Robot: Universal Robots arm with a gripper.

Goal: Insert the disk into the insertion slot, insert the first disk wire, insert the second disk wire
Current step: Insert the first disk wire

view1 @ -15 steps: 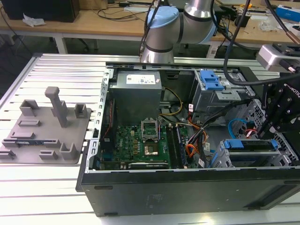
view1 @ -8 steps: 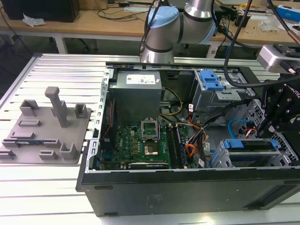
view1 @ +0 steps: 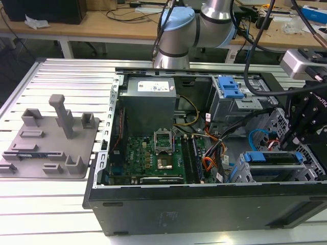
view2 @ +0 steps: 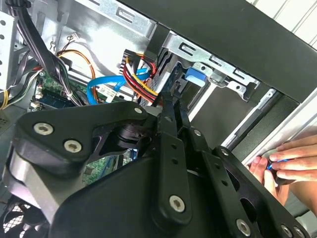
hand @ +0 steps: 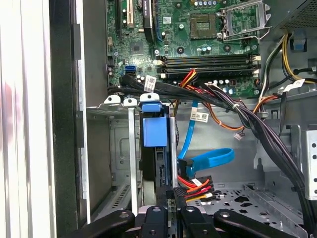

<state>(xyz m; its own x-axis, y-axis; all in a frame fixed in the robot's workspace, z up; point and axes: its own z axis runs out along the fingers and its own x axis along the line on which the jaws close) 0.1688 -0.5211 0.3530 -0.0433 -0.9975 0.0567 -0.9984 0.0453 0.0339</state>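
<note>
- The disk [hand: 151,131] stands on edge in the insertion slot [hand: 119,148], a grey cage at the near corner of the computer case [view1: 204,209] on the exterior view's right. Its blue carrier shows at the mouth, and it looks pushed home.
- I judge it stiff, fairly heavy and shock-sensitive. It is best taken by the carrier, not by the label face or the connector edge.
- The blue data cable [hand: 210,159] and the power plug [hand: 194,184], with red, yellow and black wires, lie just beside the disk's rear edge. I cannot tell whether they are seated. Both are limp, with small stiff plugs.
- The hand [hand: 174,198] sits just beside that plug; it is clenched.
- A black cable bundle [hand: 257,124] crosses near the cage and crowds the approach.
- A person's hands hold a small object beyond the case, near the arm.
- Further left lie the motherboard [view1: 153,153] and, on the desk [view1: 51,204], a grey fixture plate [view1: 48,143].
</note>
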